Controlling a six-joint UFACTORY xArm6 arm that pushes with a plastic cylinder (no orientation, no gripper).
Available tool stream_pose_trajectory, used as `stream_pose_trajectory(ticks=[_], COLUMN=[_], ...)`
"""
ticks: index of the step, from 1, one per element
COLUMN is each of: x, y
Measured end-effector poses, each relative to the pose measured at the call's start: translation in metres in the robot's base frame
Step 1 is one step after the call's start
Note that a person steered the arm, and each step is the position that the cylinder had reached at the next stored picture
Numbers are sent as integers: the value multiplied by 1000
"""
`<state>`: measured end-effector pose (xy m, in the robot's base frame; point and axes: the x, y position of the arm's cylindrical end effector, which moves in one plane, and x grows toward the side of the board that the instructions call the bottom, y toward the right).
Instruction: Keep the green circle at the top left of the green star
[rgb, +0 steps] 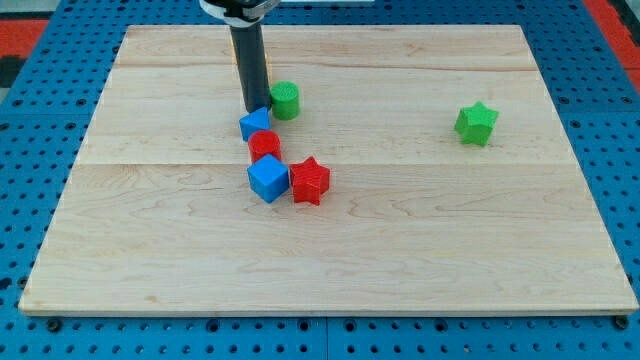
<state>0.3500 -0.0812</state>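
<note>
My tip (257, 108) is resting just left of the green circle (285, 100), holding nothing; the green star (476, 123) is sitting well to the circle's right on the wooden board (420, 240).

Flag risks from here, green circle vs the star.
1. My tip sits just left of the green circle; a push that way could slide it down-right and spoil its place up-left of the green star.
2. The small blue block lies right under the tip, with the red circle in front of it; moving downward would likely shove both.
</note>
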Motion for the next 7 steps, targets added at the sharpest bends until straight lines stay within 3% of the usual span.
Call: stream_pose_trajectory(ticks=[1,3,4,6,7], x=[-6,-7,-23,0,-19], y=[2,133,103,187,154])
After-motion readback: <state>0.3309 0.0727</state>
